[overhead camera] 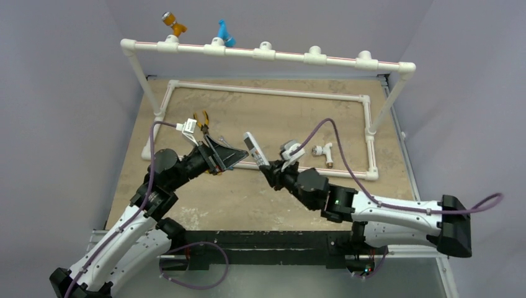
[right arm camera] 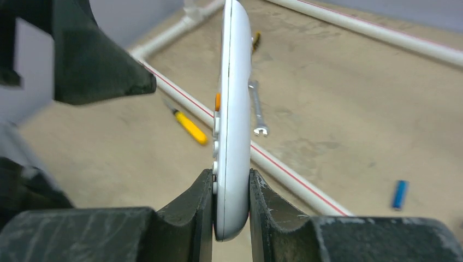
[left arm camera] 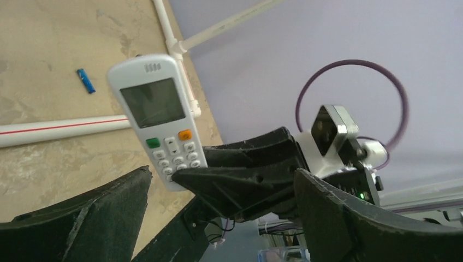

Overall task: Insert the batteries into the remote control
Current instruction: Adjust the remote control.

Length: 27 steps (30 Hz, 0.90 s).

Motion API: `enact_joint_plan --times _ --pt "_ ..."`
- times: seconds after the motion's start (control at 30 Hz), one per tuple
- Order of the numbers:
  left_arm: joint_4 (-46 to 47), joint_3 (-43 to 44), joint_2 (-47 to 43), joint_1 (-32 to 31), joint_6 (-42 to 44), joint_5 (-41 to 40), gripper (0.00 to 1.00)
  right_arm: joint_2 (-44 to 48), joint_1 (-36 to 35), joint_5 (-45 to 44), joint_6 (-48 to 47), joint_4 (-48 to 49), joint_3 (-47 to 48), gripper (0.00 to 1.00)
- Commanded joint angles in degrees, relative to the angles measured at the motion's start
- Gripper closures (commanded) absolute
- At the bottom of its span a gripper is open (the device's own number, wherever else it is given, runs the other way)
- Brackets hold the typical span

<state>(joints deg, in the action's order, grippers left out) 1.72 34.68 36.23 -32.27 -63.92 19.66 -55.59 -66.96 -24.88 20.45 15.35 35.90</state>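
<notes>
The white remote control [overhead camera: 253, 148] hangs above the table, display end up. My right gripper [overhead camera: 271, 169] is shut on its lower end. In the right wrist view the remote [right arm camera: 233, 103] shows edge-on, and the right gripper [right arm camera: 231, 192] clamps its front and back faces. The left gripper [overhead camera: 224, 155] stands open just left of the remote, apart from it and holding nothing. From the left wrist, the remote's display and buttons [left arm camera: 158, 117] face the camera. One blue battery [left arm camera: 85, 81] lies on the table past a white pipe; the right wrist view shows the battery [right arm camera: 399, 194] too.
A white pipe frame [overhead camera: 267, 90] borders the work area, with a taller pipe rail [overhead camera: 267, 53] behind carrying orange [overhead camera: 174, 23] and blue [overhead camera: 225, 32] fittings. A white fitting with a metal end [overhead camera: 324, 151] and pliers [overhead camera: 201, 118] lie inside. A yellow-handled screwdriver [right arm camera: 189, 126] and a wrench [right arm camera: 256, 109] lie nearby.
</notes>
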Motion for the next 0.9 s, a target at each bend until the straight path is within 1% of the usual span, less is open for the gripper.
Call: enact_joint_plan --times 0.0,0.07,0.17,0.23,0.33,0.43,0.53,0.57,0.6,0.63,0.67,0.7,0.77,0.83,0.87 --pt "-10.7 3.6 0.6 0.1 2.9 -0.5 0.01 -7.5 -10.3 -29.0 -26.0 -2.9 5.6 1.0" --pt "-11.0 3.5 0.7 0.0 2.5 -0.2 0.02 -10.9 -13.6 -34.0 -34.0 3.1 5.5 1.0" --pt "-11.5 3.1 0.9 0.1 1.5 -0.5 0.03 -16.1 -16.9 -39.6 -41.5 6.9 7.2 1.0" --pt "-12.3 3.2 1.1 0.0 1.2 -0.9 0.04 -19.1 -19.2 -42.9 -47.8 11.3 7.6 1.0" --pt "-14.0 3.7 1.4 0.1 1.0 -1.7 0.04 -23.4 -22.5 -46.1 -60.9 24.3 7.0 1.0" --pt "-14.4 3.9 1.7 0.0 0.1 -2.3 0.05 -28.7 -24.8 -47.5 -71.7 35.1 7.4 1.0" --pt "-14.7 4.0 2.0 0.1 -0.5 -3.2 0.08 -34.1 -26.9 -48.4 -85.3 52.6 7.5 1.0" --pt "-15.0 4.0 2.0 0.1 -0.6 -3.5 0.1 -36.0 -27.8 -48.5 -89.6 57.8 7.9 1.0" --pt "-15.2 4.0 1.9 0.1 -0.8 -4.0 0.13 -38.3 -28.4 -48.7 -95.8 62.3 8.4 1.0" --pt "-15.4 3.9 1.7 0.1 -0.9 -4.3 0.17 -40.6 -28.9 -48.9 -99.2 67.4 9.3 1.0" --pt "-15.4 3.7 1.6 0.1 -1.0 -4.5 0.23 -43.1 -29.5 -49.0 -104.9 73.7 10.3 1.0" --pt "-15.3 3.6 1.4 0.0 -1.0 -4.6 0.3 -45.1 -29.8 -49.2 -108.1 75.3 11.2 1.0" --pt "-15.5 3.4 1.1 0.0 -1.0 -4.9 0.43 -47.7 -30.4 -49.4 -110.1 75.4 12.7 1.0" --pt "-15.8 3.3 0.8 0.0 -0.9 -4.9 0.52 -48.8 -30.8 -49.5 -110.0 75.4 13.4 1.0" --pt "-16.0 3.2 0.6 0.1 -0.8 -4.8 0.54 -49.1 -30.9 -49.6 -109.9 75.4 13.6 1.0"
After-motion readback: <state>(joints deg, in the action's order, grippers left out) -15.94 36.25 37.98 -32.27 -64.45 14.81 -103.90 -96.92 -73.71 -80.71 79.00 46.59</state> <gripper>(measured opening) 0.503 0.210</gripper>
